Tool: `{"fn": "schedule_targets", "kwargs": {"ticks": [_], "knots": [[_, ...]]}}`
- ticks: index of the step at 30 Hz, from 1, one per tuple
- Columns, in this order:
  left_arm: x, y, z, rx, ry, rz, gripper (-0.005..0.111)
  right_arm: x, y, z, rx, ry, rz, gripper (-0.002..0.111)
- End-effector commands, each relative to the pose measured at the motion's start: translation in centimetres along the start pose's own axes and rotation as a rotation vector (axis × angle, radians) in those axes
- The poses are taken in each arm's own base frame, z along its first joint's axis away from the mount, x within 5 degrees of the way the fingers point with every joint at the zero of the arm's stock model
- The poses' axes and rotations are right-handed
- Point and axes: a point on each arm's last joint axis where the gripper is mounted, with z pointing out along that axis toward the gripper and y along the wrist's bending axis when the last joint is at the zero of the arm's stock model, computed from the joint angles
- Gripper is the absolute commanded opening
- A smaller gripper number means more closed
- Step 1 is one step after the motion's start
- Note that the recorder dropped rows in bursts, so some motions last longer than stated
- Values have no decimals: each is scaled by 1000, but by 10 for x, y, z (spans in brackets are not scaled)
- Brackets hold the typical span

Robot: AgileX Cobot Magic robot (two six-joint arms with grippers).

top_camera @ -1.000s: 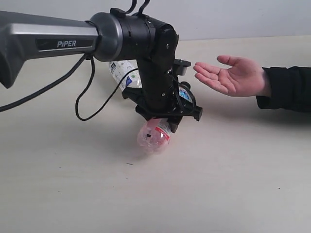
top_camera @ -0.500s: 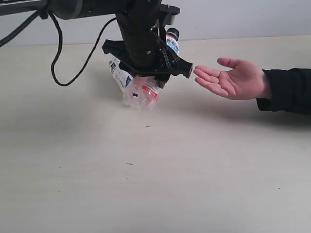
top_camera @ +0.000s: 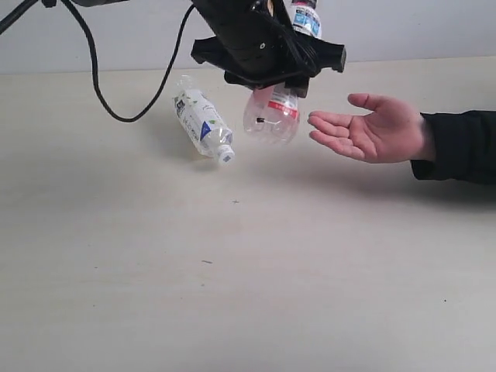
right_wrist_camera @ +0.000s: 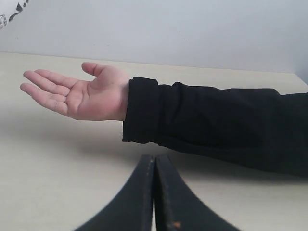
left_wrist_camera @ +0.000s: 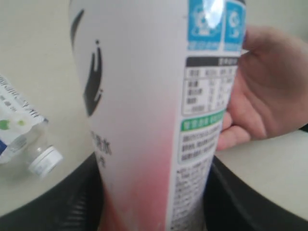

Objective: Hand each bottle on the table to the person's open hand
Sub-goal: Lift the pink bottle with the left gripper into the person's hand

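Lifted higher, left gripper (top_camera: 270, 81) clamping pink bottle (top_camera: 271, 118), narrow gap to open hand (top_camera: 372, 128), right gripper (right_wrist_camera: 154, 163) closed empty

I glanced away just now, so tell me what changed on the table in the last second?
The left gripper, shut on the pink bottle, rose and carried it toward the open hand. The blue-triangle bottle lying on the table and the hand kept their places.

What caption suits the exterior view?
Left gripper holds the pink bottle beside an open hand; a blue-triangle bottle lies on the table.
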Motion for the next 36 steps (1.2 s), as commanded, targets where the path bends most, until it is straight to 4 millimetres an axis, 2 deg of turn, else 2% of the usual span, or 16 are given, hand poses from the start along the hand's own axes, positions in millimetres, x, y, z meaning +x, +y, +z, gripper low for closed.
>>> {"fn": "schedule_targets", "kwargs": {"ticks": [1,5,10,20,30,36], "knots": [[-11,-11,-7,106,-98,-15,0,1,0,0,4,-4,-4,0],[-16,-17,-6,176,-164,-52,0,1,0,0,4,-4,-6,0],[-17,-33,16,351,-148,-106,0,1,0,0,4,-4,-6,0],[-24,-46,49,447,-104,-225,0,1,0,0,5,-3,-8,0],[-8,-47,84,468,-3,-309,0,1,0,0,5,-3,-8,0],[-2,-46,97,469,31,-334,0,1,0,0,4,-3,-6,0]]}}
